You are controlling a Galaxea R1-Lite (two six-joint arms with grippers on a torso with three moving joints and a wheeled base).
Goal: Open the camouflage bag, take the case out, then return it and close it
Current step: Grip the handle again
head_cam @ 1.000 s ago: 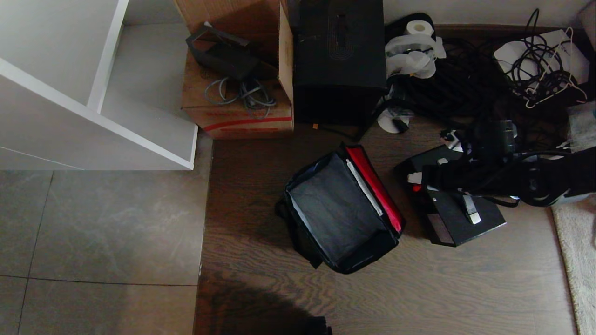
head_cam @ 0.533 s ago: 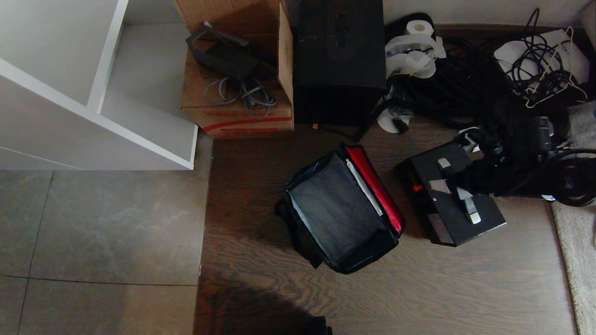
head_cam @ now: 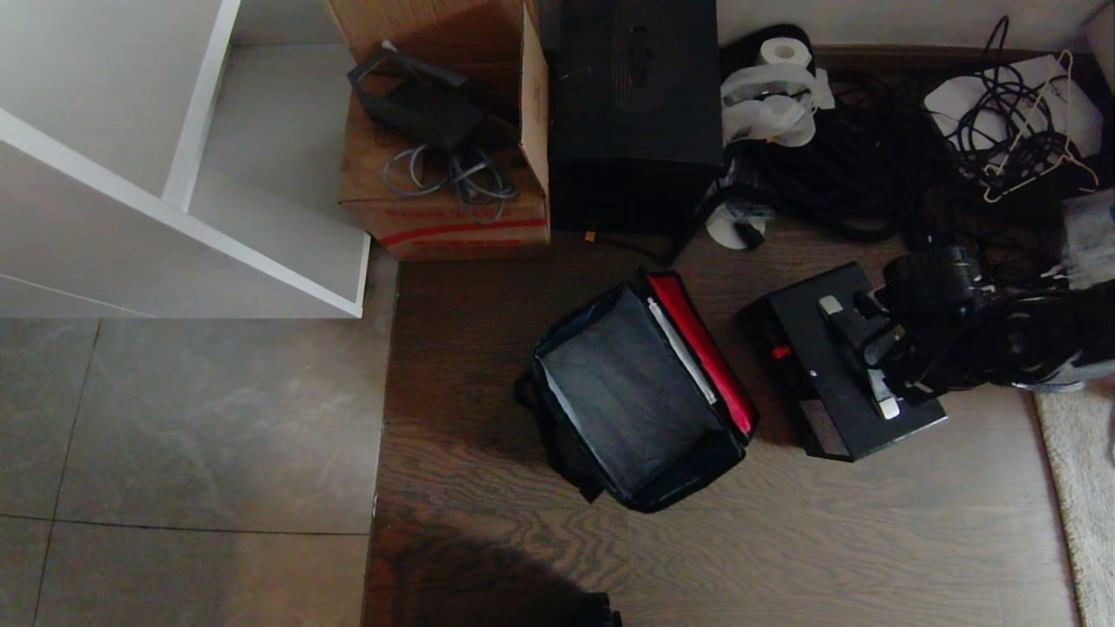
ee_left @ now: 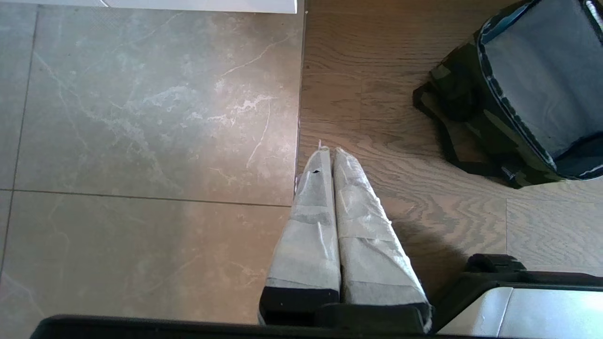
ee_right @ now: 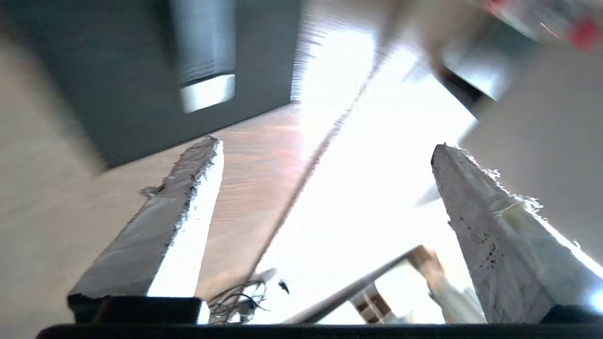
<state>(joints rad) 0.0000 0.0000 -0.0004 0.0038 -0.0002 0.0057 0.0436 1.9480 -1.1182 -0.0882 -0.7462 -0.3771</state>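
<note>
The camouflage bag (head_cam: pixel 636 409) stands open on the wooden floor, its red-lined lid (head_cam: pixel 701 353) folded back and its black inside bare. In the left wrist view the bag (ee_left: pixel 471 108) shows its camouflage side. To its right the case (head_cam: pixel 827 383) sits on the floor, handle up, a small red mark on its side. My right gripper (head_cam: pixel 884 348) hovers by the handle on the case's right half. In the right wrist view the right gripper (ee_right: pixel 325 146) is wide open and holds nothing, with the case (ee_right: pixel 118 70) beyond one finger. My left gripper (ee_left: pixel 328 151) is shut, parked above the floor left of the bag.
A brown cardboard box (head_cam: pixel 444 209) with a red stripe and a taller black box (head_cam: pixel 636 113) stand behind the bag. A white shelf unit (head_cam: pixel 174 192) fills the far left. Tangled black cables (head_cam: pixel 871 157) lie behind the case, and a pale rug (head_cam: pixel 1080 488) edges the right.
The right arm, which lay across the case, has drawn back to the right and its wrist has turned. Its gripper has opened. The case and the bag have stayed put.
</note>
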